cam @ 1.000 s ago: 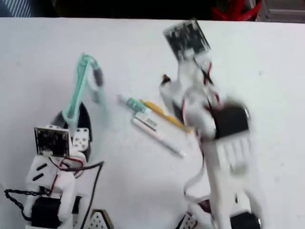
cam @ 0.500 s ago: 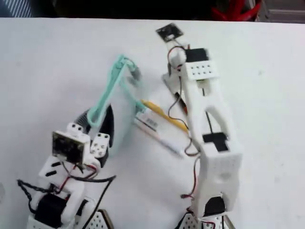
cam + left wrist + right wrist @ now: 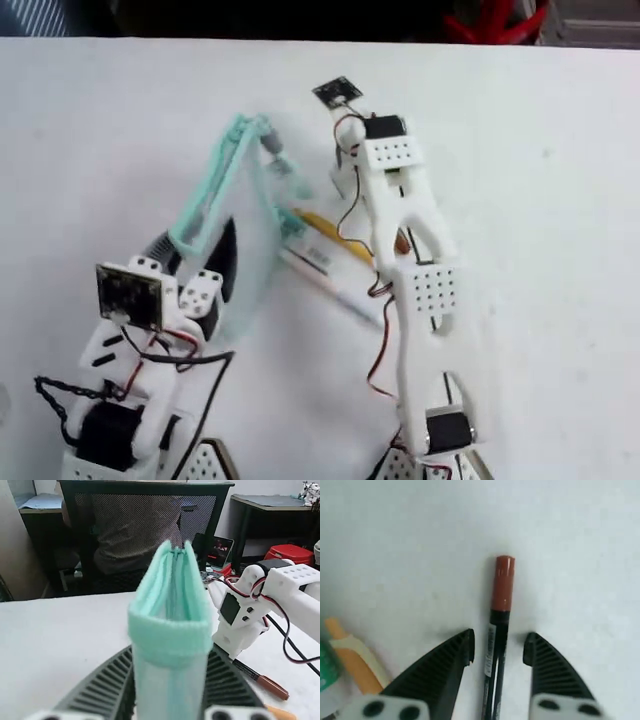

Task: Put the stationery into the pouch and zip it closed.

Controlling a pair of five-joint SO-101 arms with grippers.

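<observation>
My left gripper (image 3: 198, 252) is shut on a teal mesh pouch (image 3: 225, 195), held on edge at the left of the table. The pouch's open top (image 3: 170, 625) points away from the wrist camera, its far end close to the right arm's wrist (image 3: 385, 150). My right gripper (image 3: 499, 642) is open and low over the table. A black pen with a brown cap (image 3: 501, 597) lies between its fingers (image 3: 455, 655), which do not touch it. An orange pen (image 3: 335, 238) and a white pen (image 3: 335, 285) lie between the two arms.
A green-tipped item (image 3: 292, 225) lies partly under the pouch's edge. The right arm (image 3: 425, 300) stretches over the table's middle right. A chair (image 3: 140, 525) and a red object (image 3: 290, 552) stand beyond the far table edge. Bare white table (image 3: 540, 150) extends on the right.
My left arm swung the pouch right, toward the pens. My right arm stretched forward and lowered its gripper over the brown-capped pen.
</observation>
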